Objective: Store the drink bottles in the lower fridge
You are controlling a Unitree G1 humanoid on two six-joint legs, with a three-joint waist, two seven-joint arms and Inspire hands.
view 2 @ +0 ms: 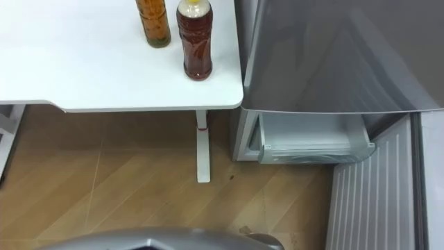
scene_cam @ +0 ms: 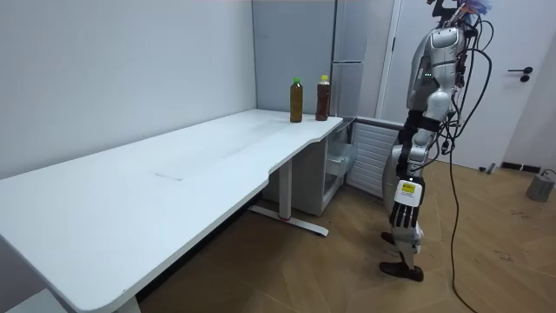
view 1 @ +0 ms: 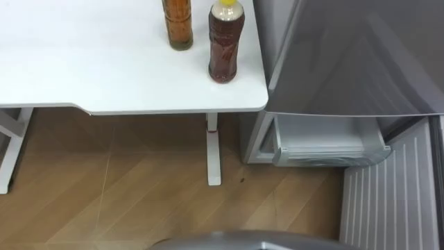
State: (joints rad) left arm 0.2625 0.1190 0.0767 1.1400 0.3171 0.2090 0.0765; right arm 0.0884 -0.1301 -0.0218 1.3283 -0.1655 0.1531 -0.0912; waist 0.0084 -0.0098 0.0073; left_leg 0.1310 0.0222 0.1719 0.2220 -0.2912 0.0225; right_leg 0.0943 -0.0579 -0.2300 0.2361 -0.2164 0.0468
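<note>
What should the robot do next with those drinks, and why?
Probably lift a robot hand toward the yellow-capped bottle at the table corner: it and the other bottle stand untouched, the hand hangs at its side, and the lower fridge is open.

No legible text or numbers, print on yellow-capped bottle point(view 1: 223, 52) and amber bottle point(view 1: 178, 24) unreadable

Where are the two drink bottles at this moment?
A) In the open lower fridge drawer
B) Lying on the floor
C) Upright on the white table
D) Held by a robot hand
C: the dark bottle and the amber bottle both stand on the white table, by the fridge.
</note>
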